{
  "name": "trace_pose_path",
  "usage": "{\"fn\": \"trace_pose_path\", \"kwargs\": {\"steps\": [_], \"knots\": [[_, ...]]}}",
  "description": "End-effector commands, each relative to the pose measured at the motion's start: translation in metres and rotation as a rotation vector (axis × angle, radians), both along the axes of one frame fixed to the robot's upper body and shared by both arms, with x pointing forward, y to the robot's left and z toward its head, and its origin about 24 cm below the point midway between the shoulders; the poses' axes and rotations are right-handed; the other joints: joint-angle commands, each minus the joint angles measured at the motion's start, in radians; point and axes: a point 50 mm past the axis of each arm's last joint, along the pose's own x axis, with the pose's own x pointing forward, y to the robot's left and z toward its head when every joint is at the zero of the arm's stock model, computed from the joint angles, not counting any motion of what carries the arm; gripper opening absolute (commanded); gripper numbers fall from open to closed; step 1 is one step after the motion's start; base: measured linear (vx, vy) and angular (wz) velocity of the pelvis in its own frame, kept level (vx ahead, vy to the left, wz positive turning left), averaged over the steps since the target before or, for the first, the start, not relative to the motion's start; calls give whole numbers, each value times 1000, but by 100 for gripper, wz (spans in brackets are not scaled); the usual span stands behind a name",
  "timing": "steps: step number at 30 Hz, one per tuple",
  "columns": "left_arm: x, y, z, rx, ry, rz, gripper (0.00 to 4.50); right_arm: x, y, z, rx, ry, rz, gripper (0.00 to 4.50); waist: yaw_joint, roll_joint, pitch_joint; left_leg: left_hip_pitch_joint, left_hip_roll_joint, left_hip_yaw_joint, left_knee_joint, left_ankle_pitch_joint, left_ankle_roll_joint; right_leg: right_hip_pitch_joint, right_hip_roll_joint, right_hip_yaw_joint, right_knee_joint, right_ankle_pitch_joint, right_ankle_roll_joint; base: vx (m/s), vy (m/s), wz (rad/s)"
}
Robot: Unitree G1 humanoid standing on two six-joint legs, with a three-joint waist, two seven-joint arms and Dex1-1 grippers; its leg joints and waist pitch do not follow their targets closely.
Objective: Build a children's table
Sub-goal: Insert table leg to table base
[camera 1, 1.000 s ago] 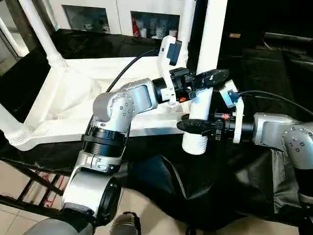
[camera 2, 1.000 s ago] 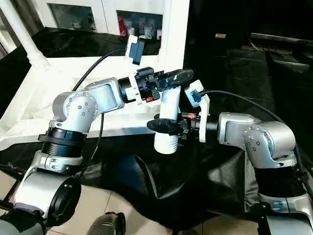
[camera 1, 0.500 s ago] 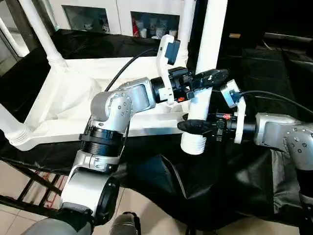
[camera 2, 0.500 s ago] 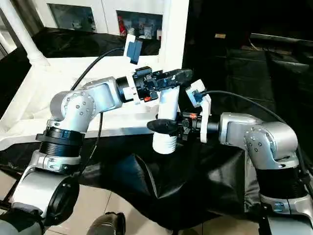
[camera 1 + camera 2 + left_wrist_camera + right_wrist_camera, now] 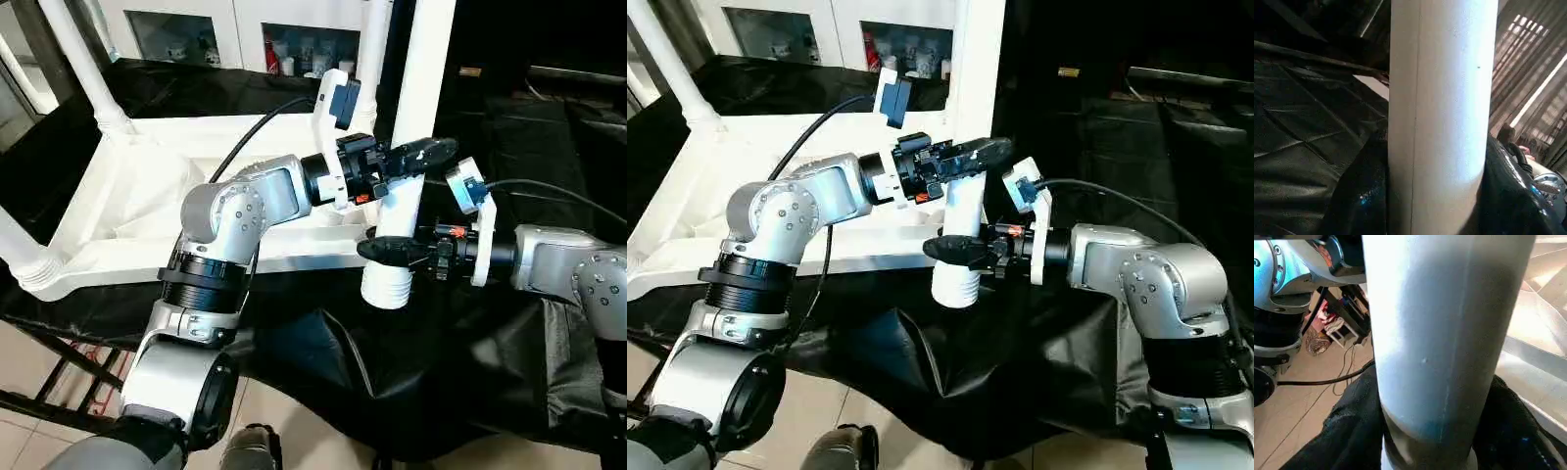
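Midway through assembly, both grippers, left gripper (image 5: 416, 154) above right gripper (image 5: 387, 251), clamp their jaws around an upright loose leg (image 5: 411, 147) at frame centre, beside the upturned tabletop (image 5: 147, 206) on the bench (image 5: 470, 323), where other legs already stand socketed.

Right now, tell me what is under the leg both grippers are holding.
Under the leg, its ribbed end hangs over the black cloth, just beyond the tabletop edge. The left gripper and right gripper clamp it. No socket shows beneath.
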Motion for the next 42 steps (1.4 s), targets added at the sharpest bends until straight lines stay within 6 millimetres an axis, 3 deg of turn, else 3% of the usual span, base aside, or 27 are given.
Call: {"fn": "trace_pose_path", "kwargs": {"steps": [1,11,13,15,18,25,26,28,29,30,31,33,34,35,37,40,42], "knots": [[-2,-2,13,-23,-47,-23,186,0,-5,-2,-6,12,-27,192,4,-28,-121,26,15,-1,-52,-135,34,63,-43,31,-68,-152,-223,0,0,0],[-1,0,15,-30,-62,-8,186,0,-5,-2,0,6,-33,191,5,-28,-123,25,15,0,-50,-129,36,63,-44,31,-67,-146,-224,0,0,0],[3,3,18,-65,-59,27,256,-1,-5,-2,0,1,-32,191,5,-28,-122,26,15,0,-51,-135,34,63,-44,31,-69,-154,-221,0,0,0],[5,4,19,-90,-41,41,256,-1,-5,-2,-1,0,-33,191,5,-28,-121,25,13,1,-50,-138,33,64,-43,31,-69,-156,-222,0,0,0],[10,11,34,-237,-69,81,297,-1,-5,-3,13,-7,-44,191,8,-27,-123,24,13,0,-49,-137,32,66,-46,30,-70,-149,-228,0,0,0],[20,25,57,-411,-81,173,303,2,-6,-3,33,-46,-99,190,9,-27,-121,25,14,-1,-49,-152,35,63,-44,29,-70,-160,-227,0,0,0],[22,28,58,-417,-91,200,303,5,-8,-2,41,-75,-135,190,10,-22,-119,25,14,-3,-50,-155,33,60,-46,29,-72,-167,-222,0,0,0],[31,41,52,-325,-129,312,303,15,-16,2,41,-170,-284,190,5,-26,-120,25,11,-2,-52,-167,21,60,-42,27,-74,-192,-197,0,0,0],[33,47,42,-182,-221,366,303,19,-21,2,0,-228,-370,190,4,-22,-118,26,14,-5,-56,-175,12,54,-42,29,-80,-217,-169,0,0,0],[33,47,42,-182,-221,366,303,19,-21,2,0,-228,-370,190,2,-22,-118,27,15,-6,-59,-180,3,55,-41,29,-79,-231,-150,0,0,0],[33,50,31,-62,-280,367,303,22,-26,2,-30,-255,-438,190,0,-21,-117,31,16,-7,-62,-182,-9,52,-41,31,-80,-246,-127,0,0,0],[32,55,6,153,-357,358,303,26,-35,0,-99,-320,-550,190,-4,-18,-118,30,16,-7,-64,-180,-20,50,-40,32,-81,-242,-115,0,0,0],[29,58,-15,286,-387,316,303,28,-41,-2,-141,-350,-629,190,-9,-17,-118,34,16,-4,-65,-187,-26,47,-38,32,-78,-227,-124,0,0,0],[29,58,-17,295,-389,312,303,29,-42,-3,-145,-353,-636,190,-7,-17,-118,34,17,-6,-66,-188,-27,46,-40,33,-80,-229,-124,0,0,0],[21,55,-43,434,-414,186,303,31,-47,-7,-142,-365,-719,190,-11,-15,-118,32,15,-3,-66,-197,-28,48,-40,33,-73,-199,-152,0,0,0],[14,53,-65,539,-415,69,303,31,-49,-12,-150,-370,-751,190,-11,-10,-118,33,16,-3,-66,-211,-21,49,-43,34,-73,-186,-177,0,0,0],[11,51,-90,654,-430,-9,303,31,-52,-17,-149,-366,-793,190,-13,-13,-115,32,15,-2,-69,-229,-21,48,-42,35,-76,-201,-171,0,0,0]]}}
